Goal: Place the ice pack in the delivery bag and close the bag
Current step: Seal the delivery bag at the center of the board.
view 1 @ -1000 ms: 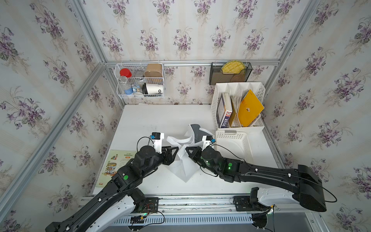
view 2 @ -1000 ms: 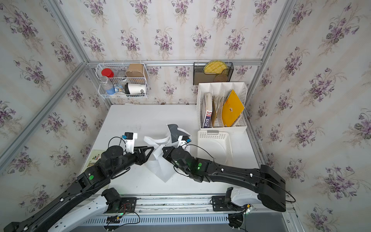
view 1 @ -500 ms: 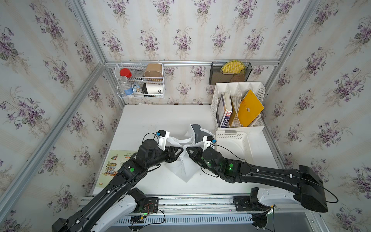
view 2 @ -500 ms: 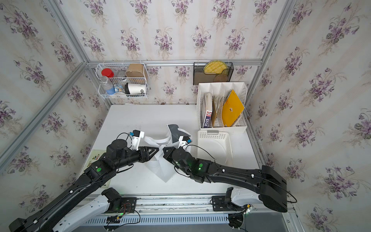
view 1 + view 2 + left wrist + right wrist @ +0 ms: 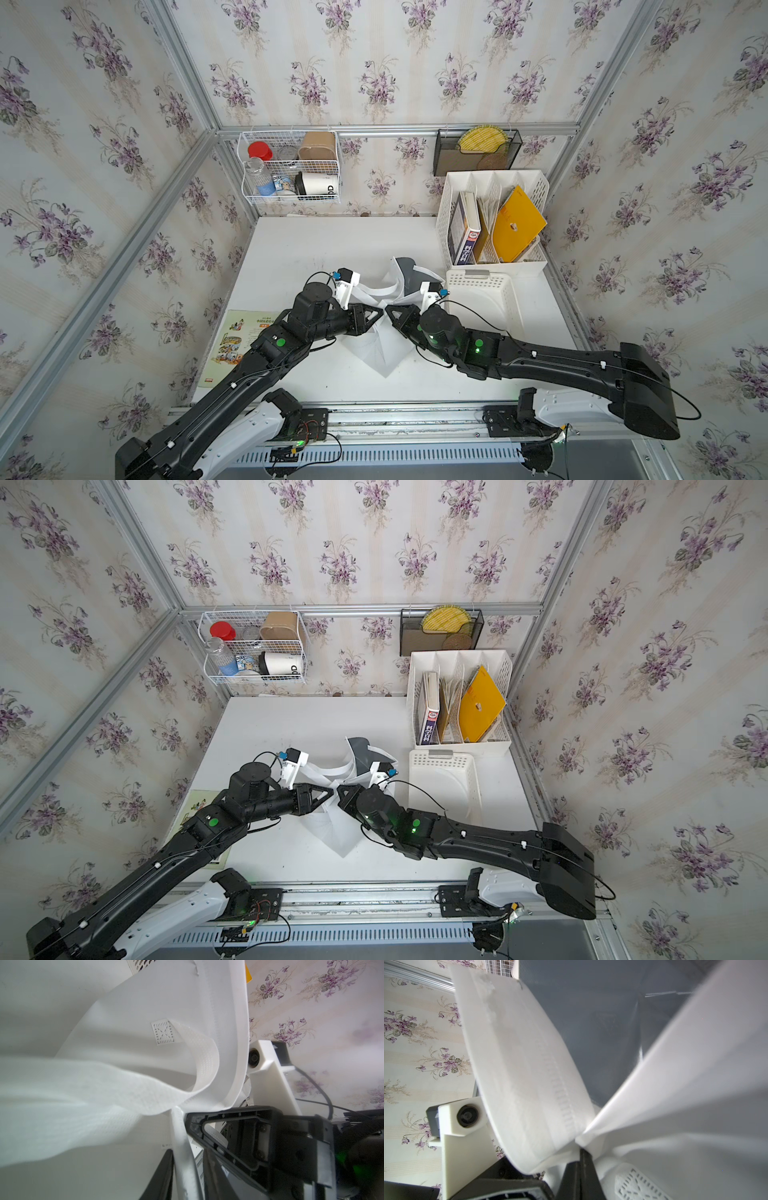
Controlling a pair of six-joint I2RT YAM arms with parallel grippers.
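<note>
Pinching delivery bag (image 5: 380, 353) rim: right pincer (image 5: 394, 313) | left pincer (image 5: 374, 314) alongside

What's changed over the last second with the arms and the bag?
The left gripper moved toward the right gripper, its jaws narrowing around the rim of the delivery bag; a firm grip isn't clear. The right gripper stayed shut on that rim, and the white tray kept its place.

The black left gripper (image 5: 377, 314) has travelled in from beside the tall white foil-lined delivery bag (image 5: 380, 353) to its rim, its tips now almost meeting those of the black right gripper (image 5: 390, 312). Its jaws have narrowed, and a fold of white bag fabric now lies between them.
</note>
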